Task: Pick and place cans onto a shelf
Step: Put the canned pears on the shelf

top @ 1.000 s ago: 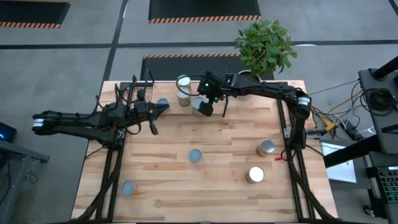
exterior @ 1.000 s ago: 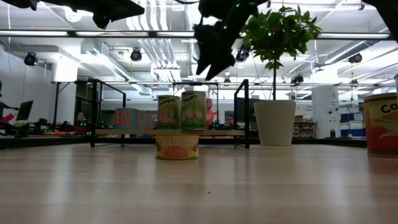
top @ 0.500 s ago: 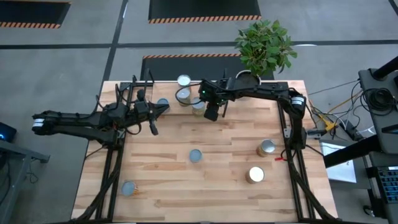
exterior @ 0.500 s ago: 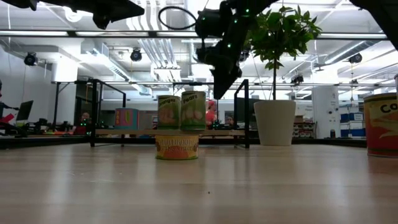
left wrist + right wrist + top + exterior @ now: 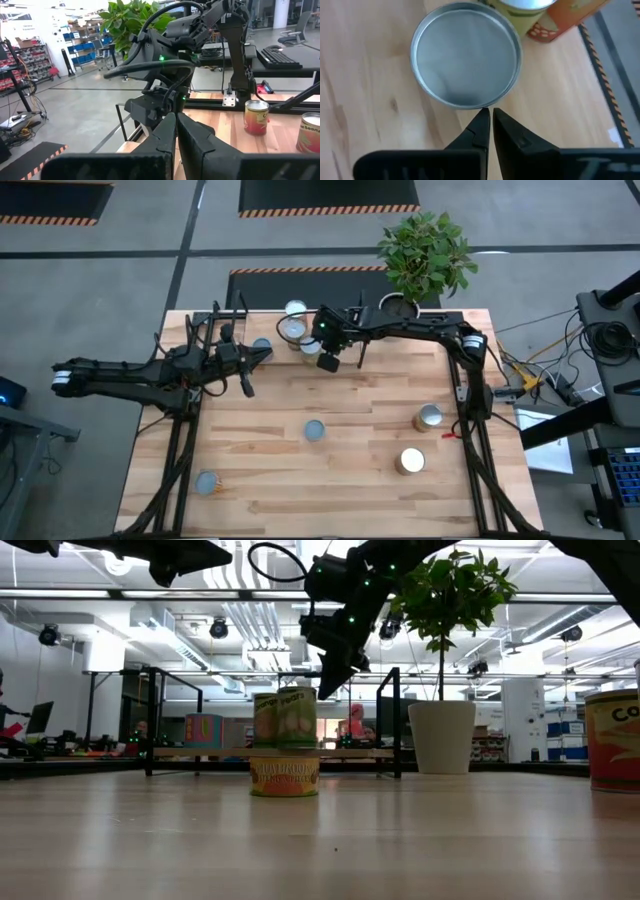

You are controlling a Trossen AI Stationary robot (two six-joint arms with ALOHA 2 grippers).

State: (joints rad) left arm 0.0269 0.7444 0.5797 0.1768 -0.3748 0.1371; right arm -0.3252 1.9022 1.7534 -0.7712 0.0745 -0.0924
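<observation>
Your right gripper hangs above the far middle of the table, just beside the shelf, and its two fingers are pressed together with nothing between them. In the right wrist view their tips sit at the rim of a silvery can top directly below, and you cannot tell from that view whether they touch it; a second can with a green label stands just beyond it. From above you see three pale round can tops close together at the back edge, right next to the gripper. In the low view two green-labelled cans stand upright on the shelf board, overlapping each other from this angle, and an orange-labelled can stands on the table in front of them. Your left gripper waits over the left rear part of the table, clenched and empty, its fingers closed on each other in the left wrist view. Near it a blue-topped can rests on the wood. More cans lie scattered on the table: a blue-topped one near the centre, another at the near left corner, a silvery one by the right edge and a bright-topped one just in front of it. A potted plant stands at the far right corner, beside the shelf end.
</observation>
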